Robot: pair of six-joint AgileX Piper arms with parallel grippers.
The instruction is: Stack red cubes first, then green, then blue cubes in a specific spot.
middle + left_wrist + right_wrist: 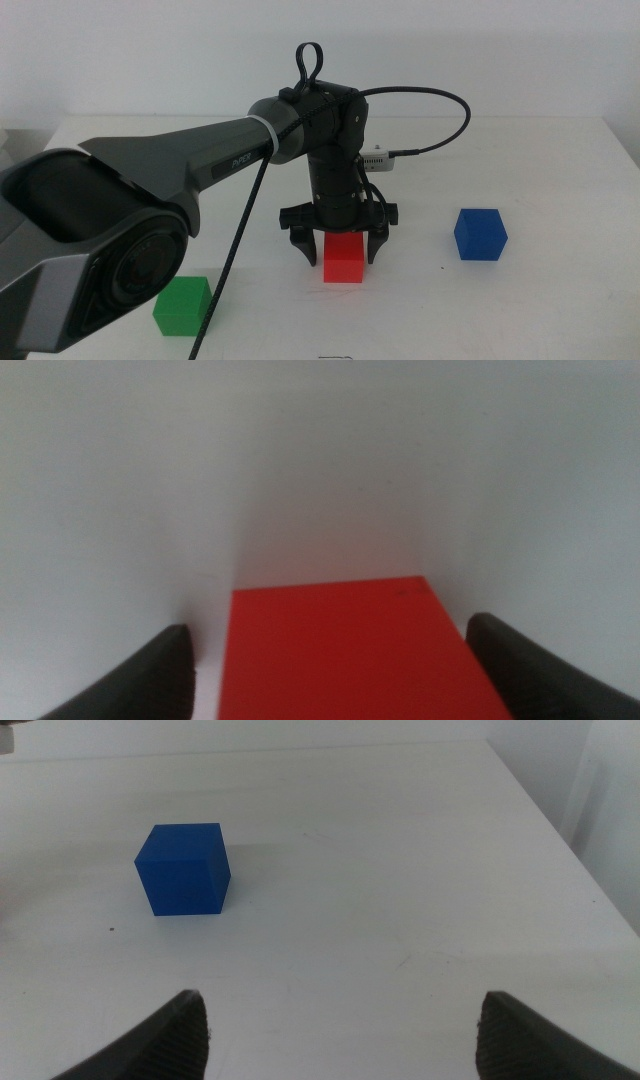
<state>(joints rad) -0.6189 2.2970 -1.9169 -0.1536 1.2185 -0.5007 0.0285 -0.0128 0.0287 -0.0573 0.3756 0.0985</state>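
Left gripper [339, 246] vertical, jaws apart astride red cube [344, 258].

Red cube [345, 258] centre; green cube [182, 304] near-left; blue cube [480, 234] right.

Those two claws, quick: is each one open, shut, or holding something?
Left gripper: open, jaws straddling the red cube, with gaps on both sides, not gripping.
Right gripper: open, holding nothing; the blue cube sits ahead of it.
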